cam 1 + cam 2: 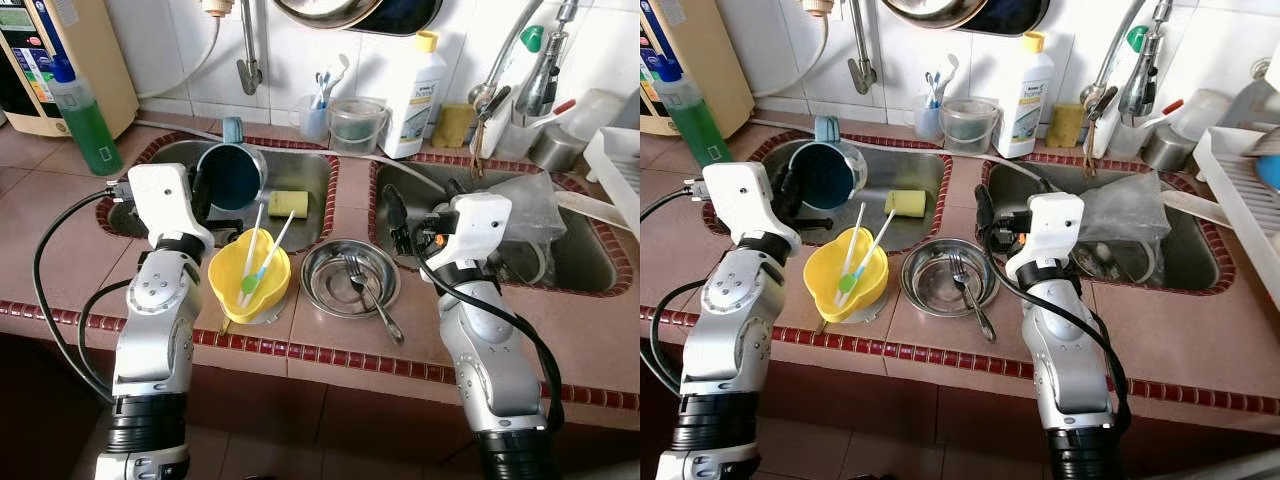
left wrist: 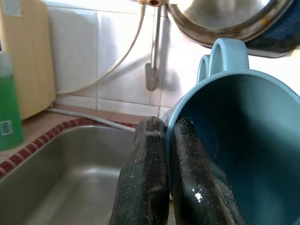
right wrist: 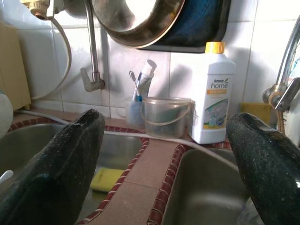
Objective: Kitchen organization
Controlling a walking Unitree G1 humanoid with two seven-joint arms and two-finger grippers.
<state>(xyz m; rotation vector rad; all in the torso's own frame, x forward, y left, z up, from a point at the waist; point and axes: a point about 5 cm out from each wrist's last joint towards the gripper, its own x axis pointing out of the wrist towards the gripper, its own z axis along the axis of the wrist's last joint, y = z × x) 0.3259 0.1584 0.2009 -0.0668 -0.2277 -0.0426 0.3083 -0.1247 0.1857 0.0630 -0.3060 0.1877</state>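
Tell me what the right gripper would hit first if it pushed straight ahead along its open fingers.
Probably the clear plastic tub on the ledge at the tiled wall: the right gripper points over the tiled divider between the sinks, straight at it. Depth is uncertain.

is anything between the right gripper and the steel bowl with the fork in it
Nothing visible. The right gripper, open, hovers over the left part of the right-hand sink, and the steel bowl with the fork sits just beside and below it, with open counter between.
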